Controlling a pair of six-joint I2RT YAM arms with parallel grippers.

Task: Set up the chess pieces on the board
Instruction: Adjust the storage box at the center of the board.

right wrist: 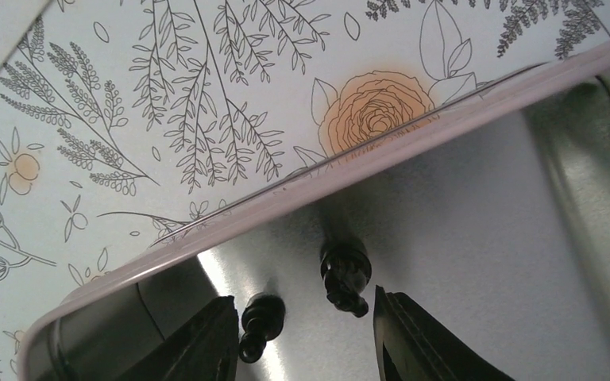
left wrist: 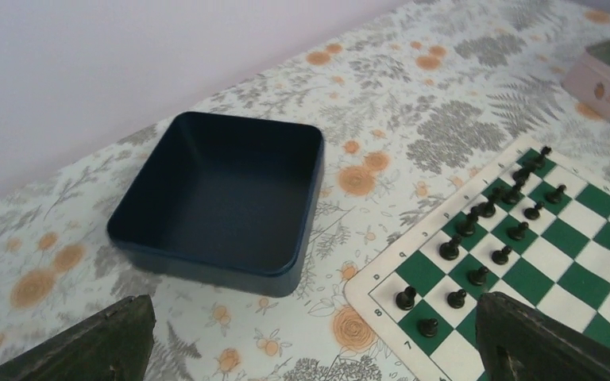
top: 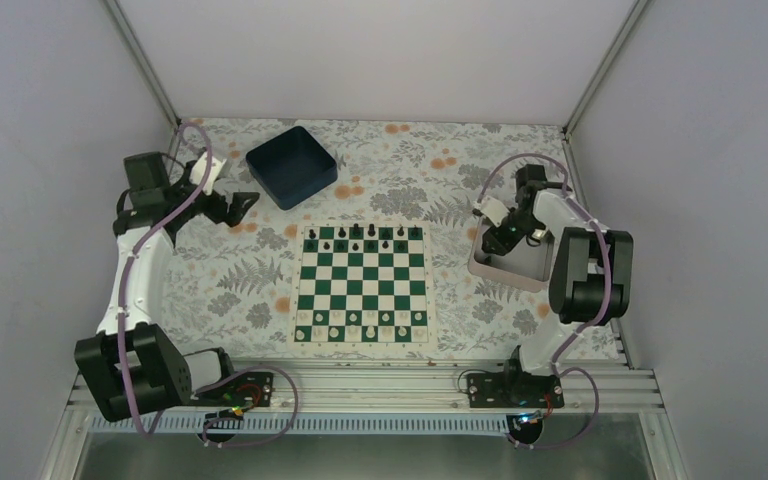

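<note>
1. 2 black chess pieces (right wrist: 344, 274) stand upright in the 1 silver tray (right wrist: 413, 135), right of the board (top: 362, 283).
2. The right gripper (right wrist: 303, 300) hangs low over them, fingers parted and holding nothing. 1 piece stands between the fingers.
3. To grip well, I would centre on that piece, sink near the tray floor, close across its body and avoid its neighbour.
4. I count roughly 14 black pieces standing on the board's 2 far rows.
5. The left gripper (top: 240, 208), wide open and holding nothing, hovers beside the 1 blue bin (left wrist: 230, 270).
</note>
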